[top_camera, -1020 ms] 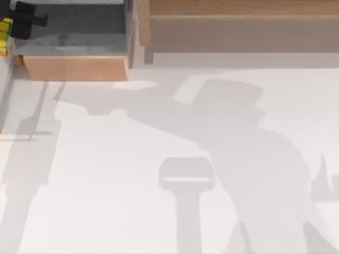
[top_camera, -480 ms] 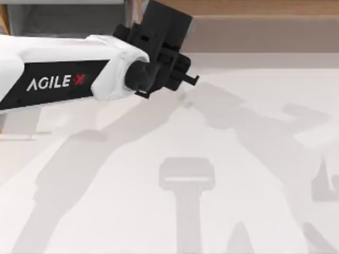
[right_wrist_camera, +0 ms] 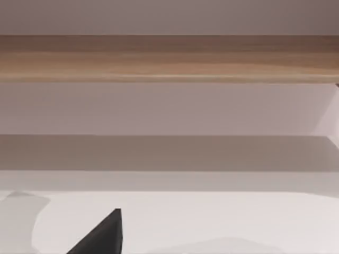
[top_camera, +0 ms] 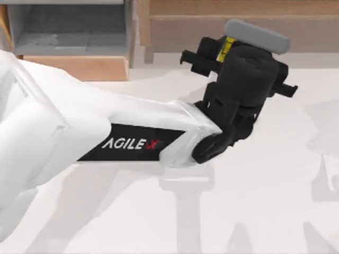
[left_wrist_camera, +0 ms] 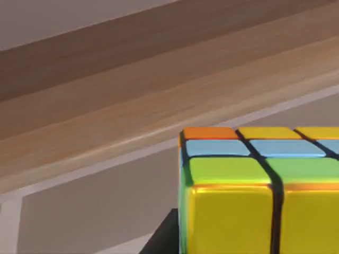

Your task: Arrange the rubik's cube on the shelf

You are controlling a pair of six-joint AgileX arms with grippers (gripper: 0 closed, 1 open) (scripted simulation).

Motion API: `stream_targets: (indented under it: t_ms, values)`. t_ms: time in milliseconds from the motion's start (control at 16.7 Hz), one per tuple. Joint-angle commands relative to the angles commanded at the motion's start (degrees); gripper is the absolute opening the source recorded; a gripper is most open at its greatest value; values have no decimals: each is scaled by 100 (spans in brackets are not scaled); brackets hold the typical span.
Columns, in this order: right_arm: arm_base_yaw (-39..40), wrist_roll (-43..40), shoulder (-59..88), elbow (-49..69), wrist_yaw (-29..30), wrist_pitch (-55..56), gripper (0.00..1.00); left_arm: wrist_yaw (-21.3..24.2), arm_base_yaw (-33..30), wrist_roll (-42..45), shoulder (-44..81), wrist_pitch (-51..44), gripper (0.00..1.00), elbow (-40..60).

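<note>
My left arm reaches across the table from the left, and its gripper (top_camera: 222,50) sits just in front of the shelf (top_camera: 238,8) near the middle. A yellow sliver of the rubik's cube (top_camera: 229,46) shows between the black gripper parts. In the left wrist view the rubik's cube (left_wrist_camera: 254,196) is very close, with yellow, green, blue and orange tiles on dark lines. The light-brown shelf (left_wrist_camera: 132,106) runs behind it. The left gripper is shut on the cube. In the right wrist view the shelf (right_wrist_camera: 169,58) lies farther off, with one dark fingertip (right_wrist_camera: 106,233) at the picture's edge.
A grey-lined, wood-framed box compartment (top_camera: 74,32) stands at the back left, beside the shelf's left end. The shelf's tan-grey front face (top_camera: 175,34) rises from the white table (top_camera: 265,201). The left arm's white body covers the table's left half.
The left arm has swung from the far left, past the box compartment, rightward to the front of the shelf, carrying the cube along.
</note>
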Motion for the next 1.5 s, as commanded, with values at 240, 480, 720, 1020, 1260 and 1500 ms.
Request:
stream_targets:
  t_ms: [240, 480, 720, 1020, 1260, 1500]
  values:
    - [0, 0, 0, 0, 0, 0, 100, -304, -109, 223, 650, 1442, 0, 397]
    - [0, 0, 0, 0, 0, 0, 100, -559, 31, 570, 1386, 2573, 0, 892]
    - [0, 0, 0, 0, 0, 0, 100, -742, 276, 841, 1968, 3407, 0, 1322]
    - [0, 0, 0, 0, 0, 0, 100, -794, 393, 907, 2148, 3689, 0, 1494]
    - [0, 0, 0, 0, 0, 0, 100, -794, 364, 914, 2134, 3678, 0, 1474]
    - [0, 0, 0, 0, 0, 0, 100, -668, 483, 975, 2310, 3363, 0, 1875]
